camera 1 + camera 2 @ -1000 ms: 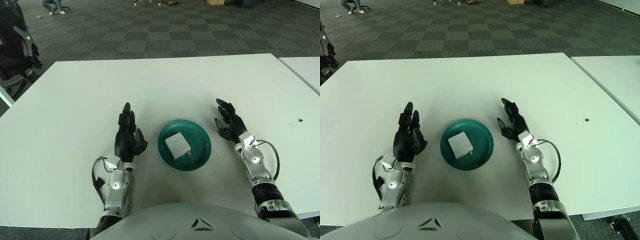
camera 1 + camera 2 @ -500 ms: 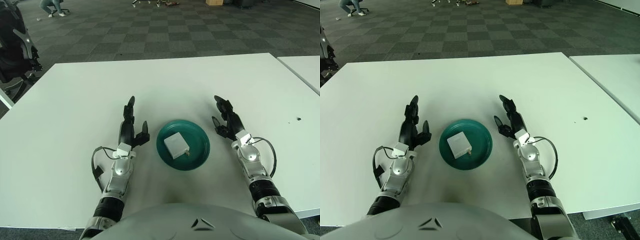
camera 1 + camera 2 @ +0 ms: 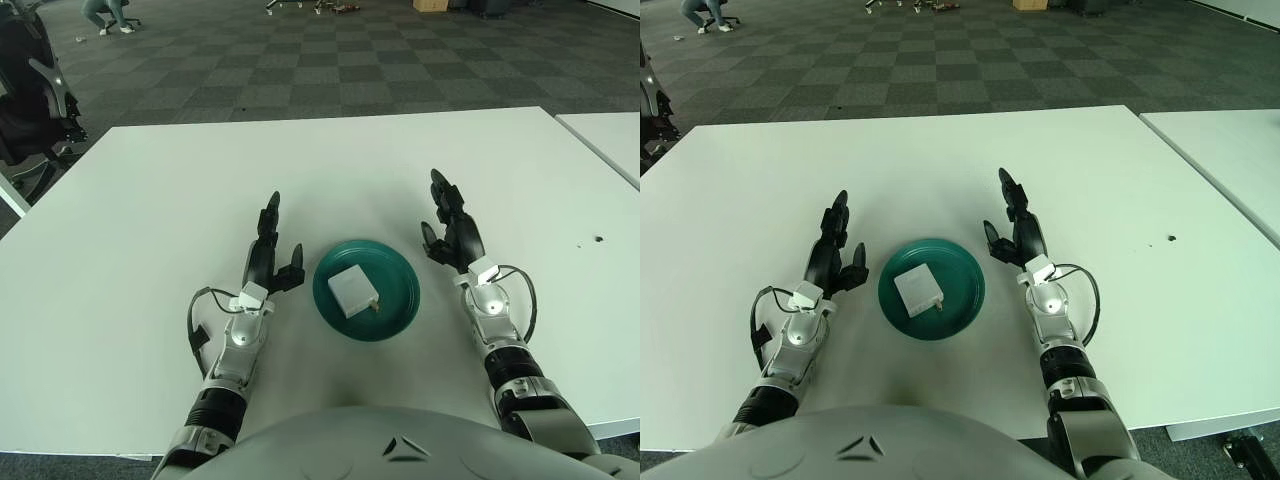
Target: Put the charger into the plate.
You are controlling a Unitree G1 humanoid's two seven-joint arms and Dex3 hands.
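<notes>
A white square charger (image 3: pixel 352 289) lies flat inside the dark green plate (image 3: pixel 400 297) at the middle of the white table, its prongs pointing right. My left hand (image 3: pixel 269 250) is just left of the plate, fingers straight and spread, holding nothing. My right hand (image 3: pixel 450 228) is just right of the plate, fingers also extended, holding nothing. Neither hand touches the plate or the charger.
The white table (image 3: pixel 180 190) stretches out on all sides of the plate. A second white table (image 3: pixel 610 135) stands at the right. A dark chair (image 3: pixel 30 90) is at the far left, past the table's corner. A small dark speck (image 3: pixel 598 240) marks the table at the right.
Both hands have moved forward and slightly inward beside the plate, and the left hand has turned. The charger and plate have stayed put.
</notes>
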